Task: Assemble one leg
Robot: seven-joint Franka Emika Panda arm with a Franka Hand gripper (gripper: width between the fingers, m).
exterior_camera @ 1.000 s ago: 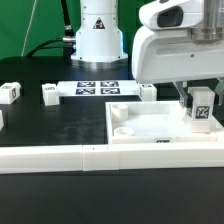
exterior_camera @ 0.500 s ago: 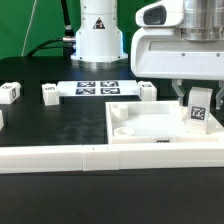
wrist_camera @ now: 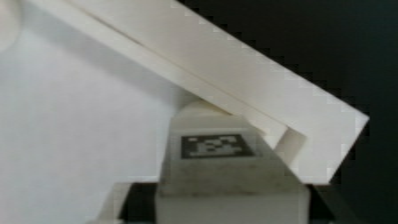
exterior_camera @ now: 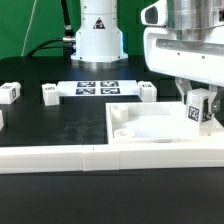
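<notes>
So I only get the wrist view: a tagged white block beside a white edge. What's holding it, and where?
Observer: The end effector grips that block, the leg, upright over a white panel, near its rim on the exterior view's right.
Operator: Any more blocks like it?
Observer: Yes, at least three small white pieces sit on the black table beyond the panel.
Operator: Anything else out there?
Observer: A marker board lies flat in front of the robot's base.

Marker board (exterior_camera: 98, 88) flat at upper centre. Loose white parts at far left (exterior_camera: 10, 92), left of board (exterior_camera: 49, 94), right of board (exterior_camera: 148, 92). Long border wall (exterior_camera: 90, 157) across foreground. Black table (exterior_camera: 50, 125).
</notes>
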